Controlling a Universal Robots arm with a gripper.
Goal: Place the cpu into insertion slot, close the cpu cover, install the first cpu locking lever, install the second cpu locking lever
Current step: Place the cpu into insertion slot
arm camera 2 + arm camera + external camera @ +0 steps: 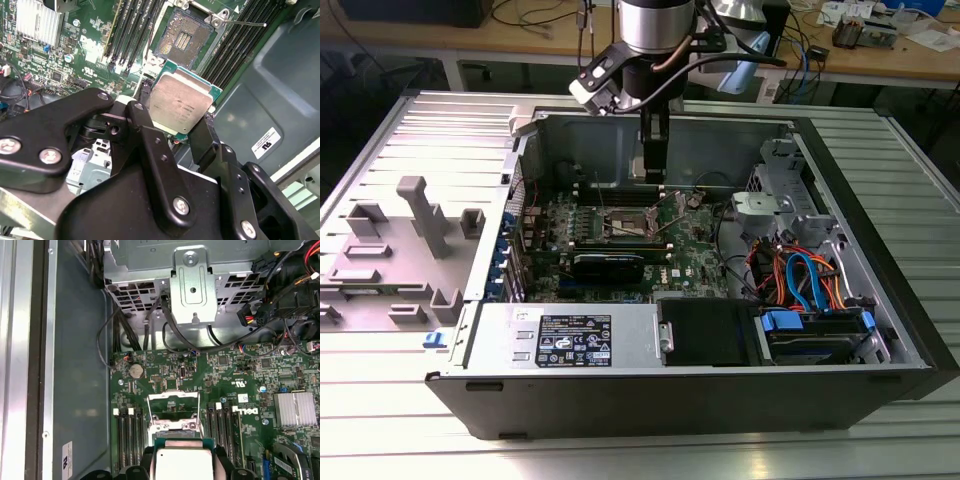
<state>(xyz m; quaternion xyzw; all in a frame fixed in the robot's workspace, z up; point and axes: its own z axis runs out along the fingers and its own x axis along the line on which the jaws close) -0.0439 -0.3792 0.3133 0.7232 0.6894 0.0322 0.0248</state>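
Observation:
The cpu (179,102), a flat square chip with a silver-grey top and green edge, is clamped between my black fingers (145,120). My gripper (175,120) is shut on it and holds it tilted above the motherboard. Just beyond the chip lies the insertion slot (182,37), open, with its contact field bare. In the first wrist view the cpu (182,462) hangs in front of the slot (172,426), and the cpu cover (173,396) stands raised behind it. A thin locking lever (245,22) sticks out sideways. In the exterior view the gripper (655,170) reaches down into the open case above the slot (623,222).
Long black memory slots (130,437) flank the socket on both sides. A finned silver heatsink (295,409) and a metal drive cage (192,285) with cables stand nearby. Grey fixtures (420,215) sit on the table at the exterior view's left, and a power supply (570,335) fills the case's front left.

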